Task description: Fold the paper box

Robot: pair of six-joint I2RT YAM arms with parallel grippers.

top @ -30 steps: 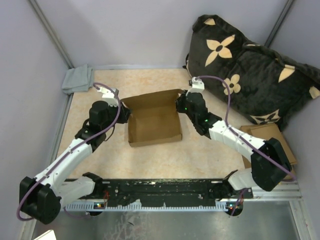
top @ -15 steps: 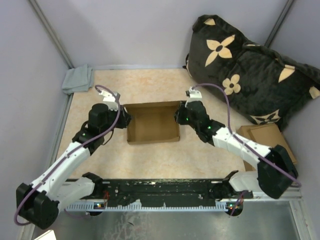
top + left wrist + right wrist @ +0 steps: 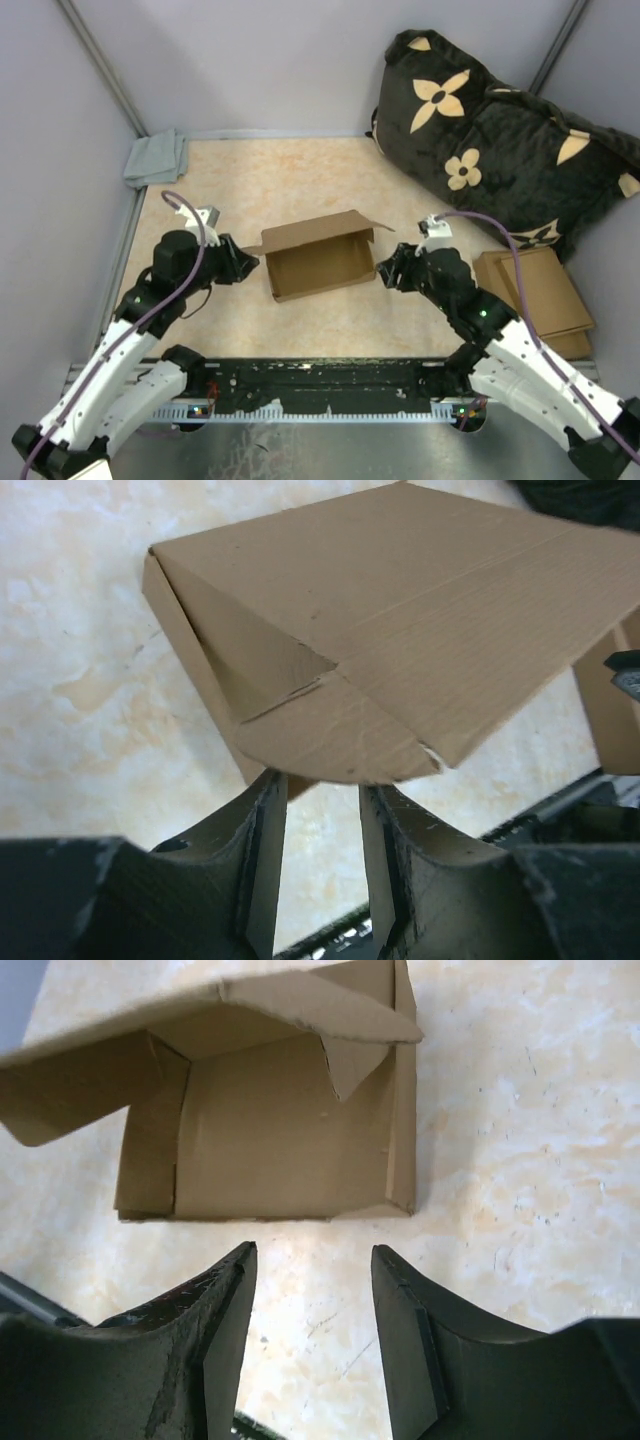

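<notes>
The paper box [image 3: 318, 262] lies open on the beige table, turned a little, its lid panel leaning up along the far side. In the top view my left gripper [image 3: 246, 266] sits just off the box's left end and my right gripper [image 3: 384, 271] just off its right end. The left wrist view shows the box [image 3: 400, 630] from outside, its rounded flap tab right at my open left gripper [image 3: 322, 802]; I cannot tell whether they touch. In the right wrist view the box's inside [image 3: 280, 1140] lies a short way ahead of my open right gripper [image 3: 313, 1255], with bare table between.
A dark pillow with tan flowers [image 3: 500, 150] fills the far right corner. Flat cardboard sheets [image 3: 535, 290] are piled at the right, behind my right arm. A grey cloth [image 3: 155, 158] lies at the far left. A black rail [image 3: 320, 385] runs along the near edge.
Both grippers have opened and let go of the box's ends, and both arms have drawn back toward the near edge. The box now sits nearer and slightly turned.
</notes>
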